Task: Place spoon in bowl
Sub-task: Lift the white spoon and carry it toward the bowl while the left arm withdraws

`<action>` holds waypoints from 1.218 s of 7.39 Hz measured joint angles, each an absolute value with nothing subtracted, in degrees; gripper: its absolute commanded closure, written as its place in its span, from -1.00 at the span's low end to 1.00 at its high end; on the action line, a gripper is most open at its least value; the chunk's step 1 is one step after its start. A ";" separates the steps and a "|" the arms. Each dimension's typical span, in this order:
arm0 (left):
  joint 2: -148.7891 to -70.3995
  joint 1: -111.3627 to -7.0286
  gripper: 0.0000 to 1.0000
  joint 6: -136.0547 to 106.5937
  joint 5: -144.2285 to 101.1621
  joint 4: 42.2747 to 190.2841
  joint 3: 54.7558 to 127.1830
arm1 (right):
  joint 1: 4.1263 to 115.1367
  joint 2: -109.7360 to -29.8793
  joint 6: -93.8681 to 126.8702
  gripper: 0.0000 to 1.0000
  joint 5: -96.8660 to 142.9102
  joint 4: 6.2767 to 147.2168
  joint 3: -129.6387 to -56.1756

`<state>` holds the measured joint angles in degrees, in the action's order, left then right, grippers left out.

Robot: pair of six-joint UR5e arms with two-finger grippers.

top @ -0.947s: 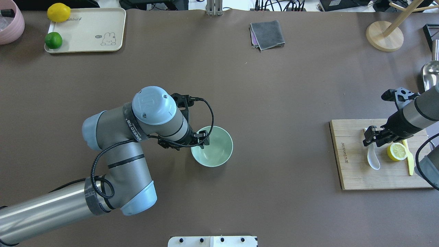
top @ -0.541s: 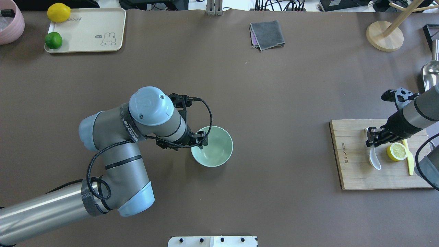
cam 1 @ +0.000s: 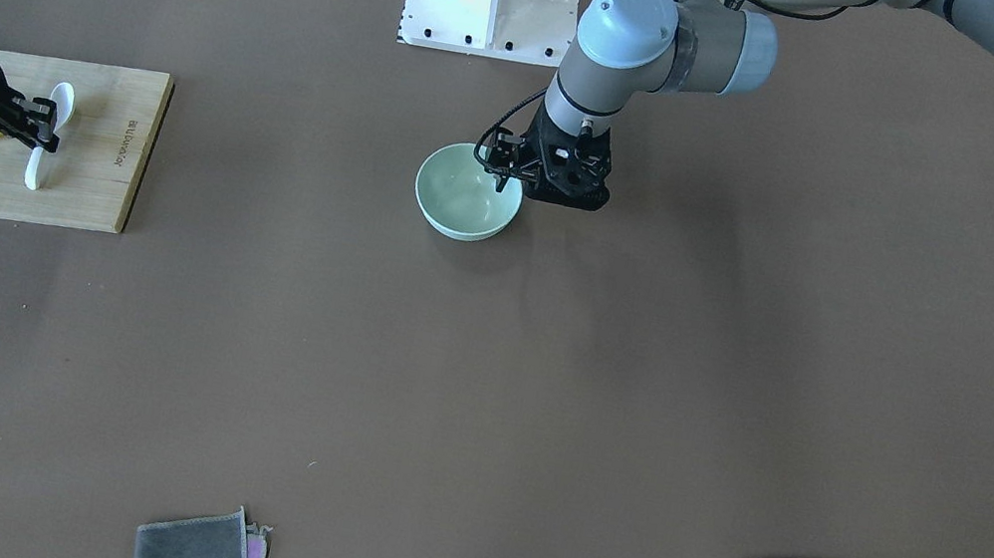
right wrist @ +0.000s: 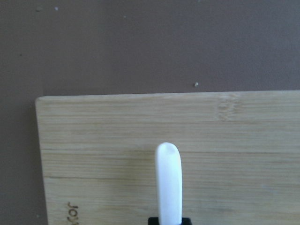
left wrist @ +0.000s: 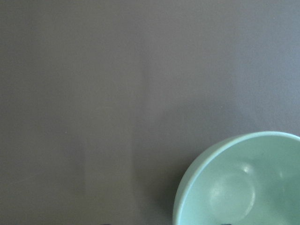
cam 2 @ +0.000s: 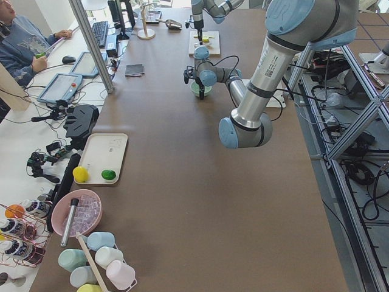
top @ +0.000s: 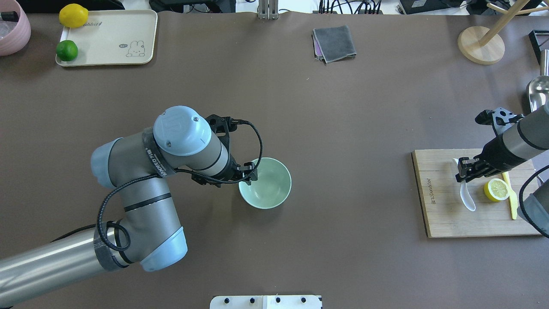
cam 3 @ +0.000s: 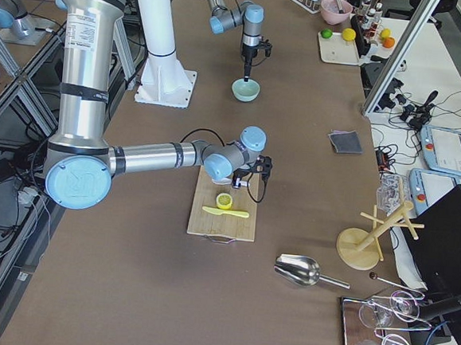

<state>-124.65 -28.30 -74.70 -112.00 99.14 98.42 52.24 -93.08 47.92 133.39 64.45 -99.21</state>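
The pale mint-green bowl point(top: 270, 184) stands empty at mid-table; it also shows in the front view point(cam 1: 465, 198) and the left wrist view point(left wrist: 243, 183). My left gripper point(top: 251, 174) hangs over the bowl's left rim and looks open, one finger either side of the rim. The white spoon point(top: 467, 199) is on the wooden cutting board point(top: 441, 214) at the right. My right gripper point(top: 463, 171) is shut on the spoon's handle. The handle end sticks out past the fingers in the right wrist view point(right wrist: 168, 183). I cannot tell whether the scoop touches the board.
A lemon half point(top: 496, 189) and a slim yellow knife point(top: 512, 201) lie on the board beside the spoon. A grey cloth point(top: 334, 43), a cream tray point(top: 111, 38) with a lemon and a lime, a wooden stand point(top: 480, 45) and a metal scoop point(top: 538, 92) line the far side.
My left arm's elbow has swung left and its gripper has edged slightly off the rim; the bowl stays put. My right gripper has closed on the spoon's handle.
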 measured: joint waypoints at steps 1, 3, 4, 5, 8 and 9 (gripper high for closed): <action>-121.51 -29.61 -0.94 -73.08 -113.23 98.94 102.07 | 52.23 -92.29 48.73 1.00 133.29 64.71 -100.29; -112.01 -33.89 -0.94 -62.97 -115.74 98.56 109.41 | 50.71 -87.73 57.25 1.00 131.23 65.00 -102.17; -107.77 -36.35 -0.95 -57.89 -116.09 98.49 111.49 | 48.35 -84.47 64.04 1.00 128.94 65.10 -102.97; -103.55 -39.21 -0.95 -52.91 -116.31 98.46 113.03 | 45.18 -80.78 71.56 1.00 125.82 65.75 -103.66; -93.43 -47.84 -0.95 -38.75 -117.30 98.77 114.87 | 36.44 -64.55 86.31 1.00 115.94 82.19 -106.53; -91.00 -50.99 -0.95 -34.39 -119.03 98.93 114.87 | 33.71 -60.04 89.94 1.00 113.09 86.55 -106.48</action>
